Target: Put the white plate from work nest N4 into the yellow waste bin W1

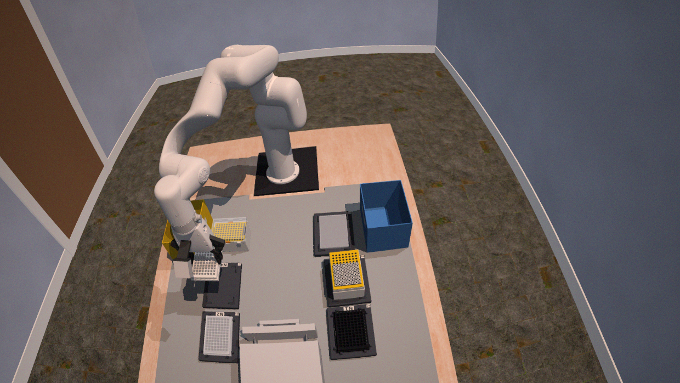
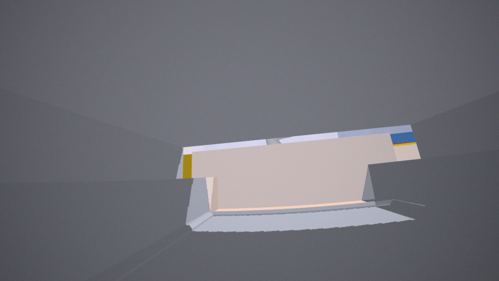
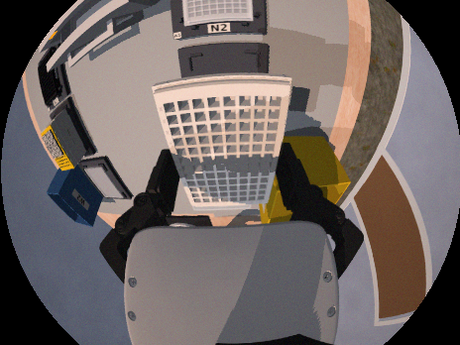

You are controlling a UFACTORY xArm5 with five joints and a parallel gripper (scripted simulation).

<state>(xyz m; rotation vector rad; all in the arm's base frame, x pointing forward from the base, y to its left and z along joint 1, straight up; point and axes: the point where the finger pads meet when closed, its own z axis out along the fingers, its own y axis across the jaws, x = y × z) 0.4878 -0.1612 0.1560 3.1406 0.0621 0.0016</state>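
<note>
Jaws clamped on white plate, gripper carrying it off the bench, above empty dark nest.

Top view: plate held just beside yellow bin W1, not over it yet. Yellow plate beside W1. Two bins counted: W1 plus blue bin. Five dark nests. Clear plate on N2 nest, black plate on N1 nest, tip box w/ yellow top, gray block on last nest. Cooler at near edge.

Exterior view: mostly blocked by gray surfaces, narrow gap across bench; sliver of yellow at left, blue at right. No arm, no plate visible.

Wrist view: plate w/ well grid between both black fingers, yellow bin at right behind finger, N2 label readable ahead.
</note>
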